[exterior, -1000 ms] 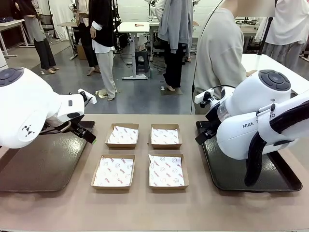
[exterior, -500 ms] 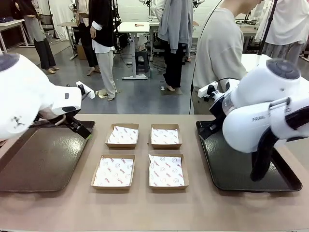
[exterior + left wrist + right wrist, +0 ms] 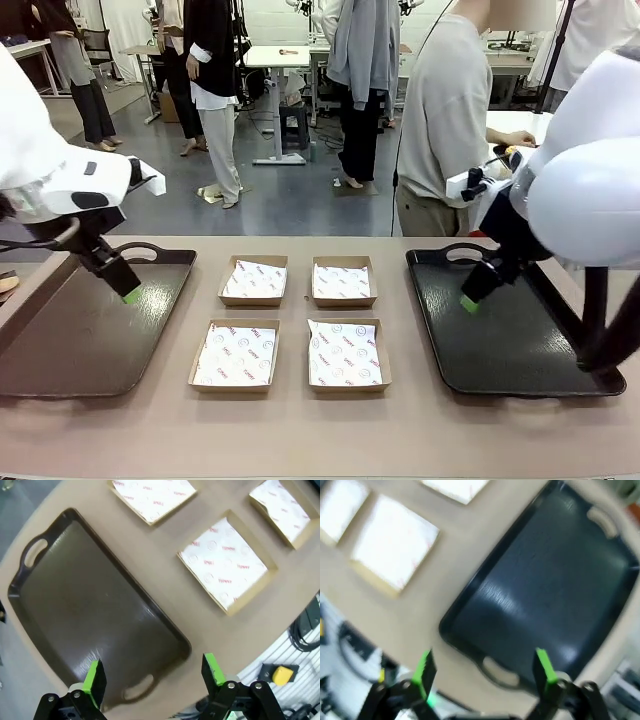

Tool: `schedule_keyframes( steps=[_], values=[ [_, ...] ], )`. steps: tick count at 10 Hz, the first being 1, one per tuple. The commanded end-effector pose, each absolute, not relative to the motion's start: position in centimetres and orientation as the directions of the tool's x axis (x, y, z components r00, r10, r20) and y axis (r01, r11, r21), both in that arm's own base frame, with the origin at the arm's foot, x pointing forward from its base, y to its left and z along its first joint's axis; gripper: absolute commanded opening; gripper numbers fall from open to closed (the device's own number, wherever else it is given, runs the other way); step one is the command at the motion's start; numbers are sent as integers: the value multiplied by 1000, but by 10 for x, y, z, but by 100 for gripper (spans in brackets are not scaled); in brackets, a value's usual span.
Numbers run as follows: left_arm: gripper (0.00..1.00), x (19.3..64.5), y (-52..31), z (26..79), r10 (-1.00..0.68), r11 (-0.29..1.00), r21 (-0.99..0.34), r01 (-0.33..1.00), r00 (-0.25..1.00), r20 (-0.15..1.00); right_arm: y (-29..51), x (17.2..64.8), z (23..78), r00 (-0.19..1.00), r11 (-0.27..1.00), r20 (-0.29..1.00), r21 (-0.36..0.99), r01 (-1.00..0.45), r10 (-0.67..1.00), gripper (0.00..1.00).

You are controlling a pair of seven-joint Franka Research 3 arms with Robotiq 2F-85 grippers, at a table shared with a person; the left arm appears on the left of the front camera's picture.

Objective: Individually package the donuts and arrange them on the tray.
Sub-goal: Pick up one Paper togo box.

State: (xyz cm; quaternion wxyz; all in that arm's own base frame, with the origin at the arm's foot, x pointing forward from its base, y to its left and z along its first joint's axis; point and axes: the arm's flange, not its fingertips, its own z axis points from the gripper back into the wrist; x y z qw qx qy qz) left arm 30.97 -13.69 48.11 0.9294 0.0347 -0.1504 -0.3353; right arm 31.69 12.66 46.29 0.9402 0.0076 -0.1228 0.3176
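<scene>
Boxes of paper-lined brown cardboard (image 3: 235, 355) are flanked by dark plastic trays (image 3: 60, 340): left gripper (image 3: 153, 669) is held over the left one, right gripper (image 3: 483, 664) over the right, jaws spread, empty.

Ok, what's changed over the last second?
Both arms swung up and outward. The left gripper moved from the far right corner of the left tray to hang over that tray. The right gripper moved from the far left edge of the right tray to hang over it. Both stayed open and hold nothing. The trays and four boxes stayed put.
</scene>
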Motion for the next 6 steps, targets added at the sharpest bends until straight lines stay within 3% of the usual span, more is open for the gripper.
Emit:
schedule_keyframes(
  steps=[1, 2, 5, 6],
  values=[
    [100, 249, -99, 419, -611, 789, 144, 597, 737, 290, 94, 223, 399, 779, 805, 226, -49, -591, 585, 100],
    [100, 310, -137, 481, -634, 773, 165, 613, 730, 256, 127, 317, 463, 768, 798, 236, -64, -599, 595, 100],
    [100, 305, -134, 485, -627, 778, 157, 608, 737, 253, 124, 305, 471, 772, 797, 213, -58, -602, 599, 100],
    [100, 318, -128, 489, -492, 831, -93, 549, 802, 339, 103, 319, 471, 839, 797, 295, 283, -534, 457, 100]
  ],
)
